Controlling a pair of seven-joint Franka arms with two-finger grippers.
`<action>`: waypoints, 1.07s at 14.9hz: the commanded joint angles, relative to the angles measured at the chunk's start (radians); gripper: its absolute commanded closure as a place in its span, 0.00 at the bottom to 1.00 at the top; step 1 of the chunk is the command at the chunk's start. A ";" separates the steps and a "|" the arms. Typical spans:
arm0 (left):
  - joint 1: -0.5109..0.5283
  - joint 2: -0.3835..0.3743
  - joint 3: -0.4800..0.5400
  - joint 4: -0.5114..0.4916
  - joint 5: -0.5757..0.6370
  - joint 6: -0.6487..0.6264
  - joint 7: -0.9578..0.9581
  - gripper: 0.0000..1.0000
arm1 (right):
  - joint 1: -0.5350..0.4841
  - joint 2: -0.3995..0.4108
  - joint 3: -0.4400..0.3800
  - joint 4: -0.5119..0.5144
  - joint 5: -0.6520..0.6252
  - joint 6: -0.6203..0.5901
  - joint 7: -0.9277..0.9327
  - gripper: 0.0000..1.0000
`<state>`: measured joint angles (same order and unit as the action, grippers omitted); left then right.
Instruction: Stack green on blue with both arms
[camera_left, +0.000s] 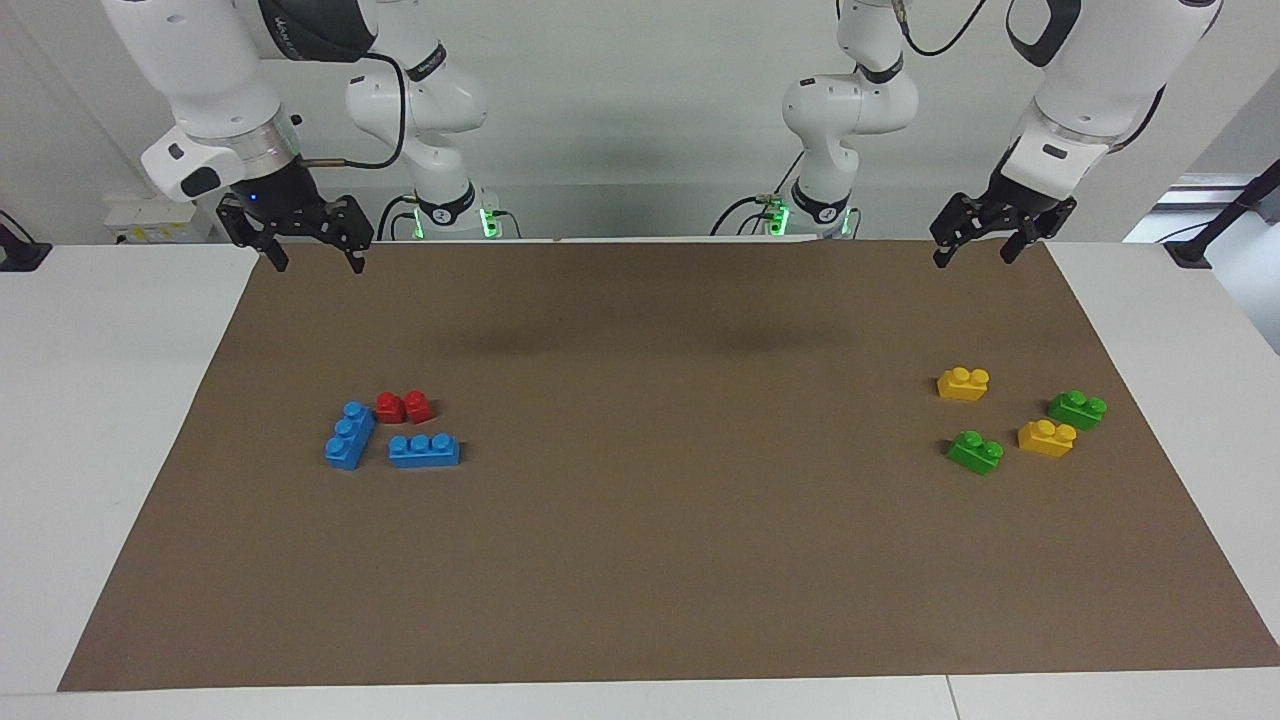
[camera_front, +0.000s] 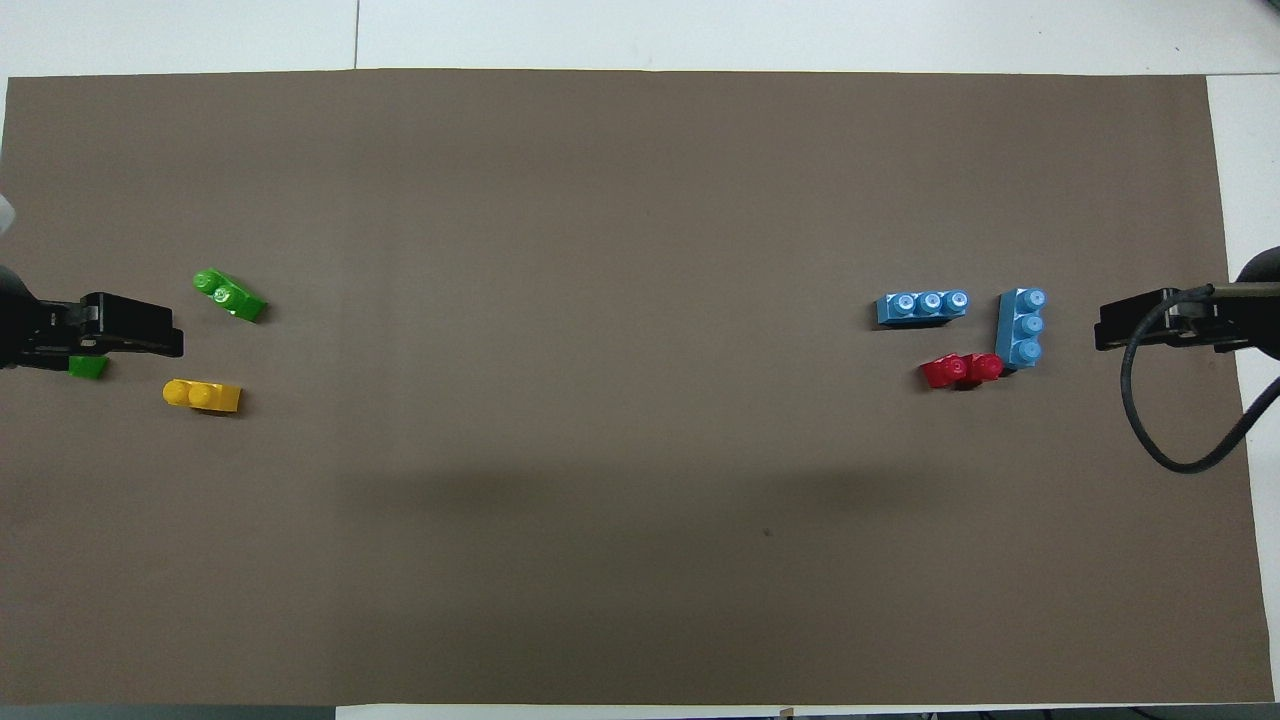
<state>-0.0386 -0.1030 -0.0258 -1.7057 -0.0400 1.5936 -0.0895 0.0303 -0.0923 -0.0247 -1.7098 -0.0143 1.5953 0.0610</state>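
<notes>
Two green bricks (camera_left: 975, 452) (camera_left: 1077, 409) lie on the brown mat toward the left arm's end. In the overhead view one green brick (camera_front: 230, 296) shows whole and the other (camera_front: 88, 367) is half covered by my left gripper (camera_front: 140, 330). Two blue bricks (camera_left: 350, 435) (camera_left: 425, 450) lie toward the right arm's end; they also show in the overhead view (camera_front: 1021, 328) (camera_front: 922, 306). My left gripper (camera_left: 975, 257) is open and empty, raised over the mat's left end. My right gripper (camera_left: 315, 262) (camera_front: 1125, 325) is open and empty, raised over its right end.
Two yellow bricks (camera_left: 964, 383) (camera_left: 1047, 438) lie among the green ones; only one yellow brick (camera_front: 202, 396) shows in the overhead view. A red brick (camera_left: 404, 406) (camera_front: 962, 370) touches the blue pair on the side nearer the robots. The brown mat (camera_left: 640, 500) covers the white table.
</notes>
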 joint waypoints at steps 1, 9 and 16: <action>-0.009 -0.014 0.009 0.000 -0.009 -0.001 0.014 0.00 | -0.012 -0.009 0.005 -0.002 0.017 -0.017 0.011 0.00; -0.009 -0.017 0.009 0.000 -0.009 -0.001 0.013 0.00 | -0.016 -0.007 0.003 -0.002 0.017 0.002 0.087 0.00; 0.002 -0.018 0.009 -0.009 -0.011 0.005 -0.044 0.00 | -0.015 0.016 0.005 -0.016 0.020 0.081 0.785 0.01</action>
<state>-0.0380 -0.1072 -0.0237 -1.7057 -0.0400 1.5936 -0.0991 0.0261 -0.0831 -0.0259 -1.7145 -0.0143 1.6562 0.6812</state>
